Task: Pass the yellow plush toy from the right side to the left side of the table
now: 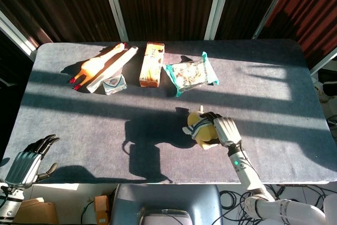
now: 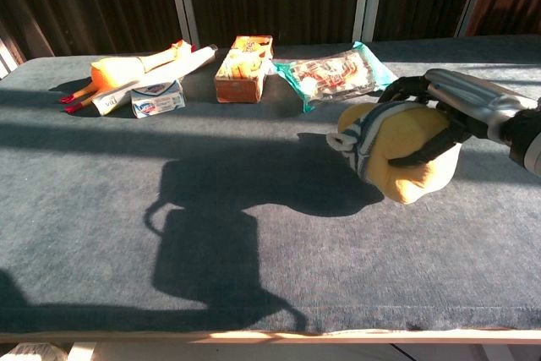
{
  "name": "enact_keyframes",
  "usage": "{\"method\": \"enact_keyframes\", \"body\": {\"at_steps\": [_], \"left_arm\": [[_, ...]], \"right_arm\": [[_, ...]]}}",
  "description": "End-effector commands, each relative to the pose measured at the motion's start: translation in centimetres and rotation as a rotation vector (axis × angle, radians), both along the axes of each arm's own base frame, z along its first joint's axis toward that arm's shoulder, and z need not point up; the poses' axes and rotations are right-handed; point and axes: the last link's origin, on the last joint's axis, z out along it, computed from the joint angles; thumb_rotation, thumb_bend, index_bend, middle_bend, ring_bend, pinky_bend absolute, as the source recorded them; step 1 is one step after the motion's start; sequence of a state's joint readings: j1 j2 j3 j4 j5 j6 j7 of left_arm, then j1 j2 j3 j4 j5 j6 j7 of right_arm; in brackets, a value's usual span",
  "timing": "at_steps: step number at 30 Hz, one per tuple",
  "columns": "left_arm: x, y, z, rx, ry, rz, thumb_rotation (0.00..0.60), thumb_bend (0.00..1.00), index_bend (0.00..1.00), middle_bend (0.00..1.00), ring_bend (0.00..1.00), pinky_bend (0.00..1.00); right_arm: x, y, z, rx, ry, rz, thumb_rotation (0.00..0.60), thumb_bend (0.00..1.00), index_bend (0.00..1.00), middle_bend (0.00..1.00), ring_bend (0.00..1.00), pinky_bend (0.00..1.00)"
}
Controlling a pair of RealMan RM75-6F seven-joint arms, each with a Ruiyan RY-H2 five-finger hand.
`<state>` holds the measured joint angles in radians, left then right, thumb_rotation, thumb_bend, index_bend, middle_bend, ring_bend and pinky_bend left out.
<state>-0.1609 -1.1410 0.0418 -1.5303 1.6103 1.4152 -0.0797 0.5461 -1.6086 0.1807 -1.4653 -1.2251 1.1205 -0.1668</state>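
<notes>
plush toy [image 1: 200, 128] is in the right hand [image 1: 225, 130] for sure, fingers wrapped over the top and thumb hooked round the near side, so it's a proper grip. the yellow toy with its striped band sits a bit toward the robot from the teal snack packet [image 1: 190, 74] and slightly right of it, on the right half of the tabletop [image 1: 79, 119]. in the chest view it looks lifted just off the surface, with its shadow spreading out to the left, though i can't tell for certain. left hand [image 1: 29, 160] is way off from the packet, at the near left corner by the table edge, holding nothing, fingers loosely curled and apart. left of the packet in the back row: orange box [image 1: 151, 63], a white tube [image 1: 111, 69], small blue-and-white box [image 1: 114, 84], then a rubber chicken [image 1: 95, 65] furthest left.
</notes>
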Motion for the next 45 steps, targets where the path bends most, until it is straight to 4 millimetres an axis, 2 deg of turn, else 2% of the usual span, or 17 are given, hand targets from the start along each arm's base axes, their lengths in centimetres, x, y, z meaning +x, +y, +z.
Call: {"method": "enact_keyframes", "body": {"at_steps": [1, 4, 7, 9, 12, 16, 18, 20, 23, 27, 29, 35, 45], "left_arm": [[0.0, 0.0, 0.0, 0.001, 0.002, 0.001, 0.600, 0.32, 0.20, 0.14, 0.19, 0.30], [0.0, 0.1, -0.1, 0.001, 0.006, 0.000, 0.600, 0.32, 0.20, 0.14, 0.19, 0.30], [0.1, 0.0, -0.1, -0.002, 0.009, -0.003, 0.600, 0.32, 0.20, 0.14, 0.19, 0.30], [0.0, 0.0, -0.1, -0.001, 0.009, -0.002, 0.600, 0.32, 0.20, 0.14, 0.19, 0.30], [0.0, 0.0, 0.0, 0.005, 0.009, 0.000, 0.600, 0.32, 0.20, 0.14, 0.19, 0.30], [-0.1, 0.0, 0.1, 0.006, 0.005, 0.003, 0.600, 0.32, 0.20, 0.14, 0.19, 0.30], [-0.1, 0.0, 0.2, 0.011, 0.000, 0.006, 0.600, 0.32, 0.20, 0.14, 0.19, 0.30], [-0.2, 0.0, 0.3, 0.016, -0.003, 0.007, 0.600, 0.32, 0.20, 0.14, 0.19, 0.30], [-0.2, 0.0, 0.4, 0.019, -0.008, 0.009, 0.600, 0.32, 0.20, 0.14, 0.19, 0.30], [-0.2, 0.1, 0.4, 0.021, -0.006, 0.006, 0.600, 0.32, 0.20, 0.14, 0.20, 0.30], [-0.2, 0.1, 0.4, 0.019, -0.005, 0.005, 0.600, 0.32, 0.20, 0.14, 0.20, 0.30], [0.0, 0.0, 0.0, 0.004, 0.009, -0.005, 0.600, 0.32, 0.20, 0.14, 0.20, 0.30], [0.1, 0.1, -0.3, -0.005, 0.016, -0.009, 0.600, 0.32, 0.20, 0.14, 0.20, 0.30]], "right_arm": [[4.3, -0.8, 0.0, -0.004, -0.162, 0.068, 0.600, 0.25, 0.80, 0.55, 0.65, 0.97], [7.0, -1.4, -0.6, 0.026, -0.221, 0.104, 0.600, 0.25, 0.80, 0.55, 0.65, 0.97], [9.1, -2.1, -2.1, 0.059, -0.193, 0.143, 0.600, 0.25, 0.79, 0.55, 0.65, 0.96], [10.1, -2.6, -3.5, 0.091, -0.145, 0.159, 0.600, 0.25, 0.78, 0.55, 0.65, 0.94], [11.3, -3.3, -5.5, 0.156, -0.113, 0.151, 0.600, 0.25, 0.72, 0.55, 0.58, 0.84], [12.3, -4.3, -8.0, 0.225, -0.090, 0.121, 0.600, 0.25, 0.56, 0.45, 0.40, 0.65], [12.3, -4.6, -9.2, 0.274, -0.083, 0.089, 0.600, 0.25, 0.48, 0.36, 0.29, 0.50], [12.1, -4.9, -10.2, 0.329, -0.081, 0.057, 0.600, 0.22, 0.39, 0.25, 0.15, 0.31], [12.2, -5.0, -10.6, 0.365, -0.100, 0.033, 0.600, 0.18, 0.26, 0.13, 0.03, 0.15], [12.3, -5.0, -9.6, 0.361, -0.133, 0.049, 0.600, 0.12, 0.03, 0.01, 0.00, 0.04], [12.3, -4.9, -8.8, 0.354, -0.151, 0.067, 0.600, 0.10, 0.00, 0.00, 0.00, 0.03], [11.7, -4.1, -4.7, 0.318, -0.189, 0.135, 0.600, 0.06, 0.00, 0.00, 0.00, 0.01], [8.5, -2.7, 1.6, 0.274, -0.181, 0.177, 0.600, 0.02, 0.00, 0.00, 0.00, 0.01]]}}
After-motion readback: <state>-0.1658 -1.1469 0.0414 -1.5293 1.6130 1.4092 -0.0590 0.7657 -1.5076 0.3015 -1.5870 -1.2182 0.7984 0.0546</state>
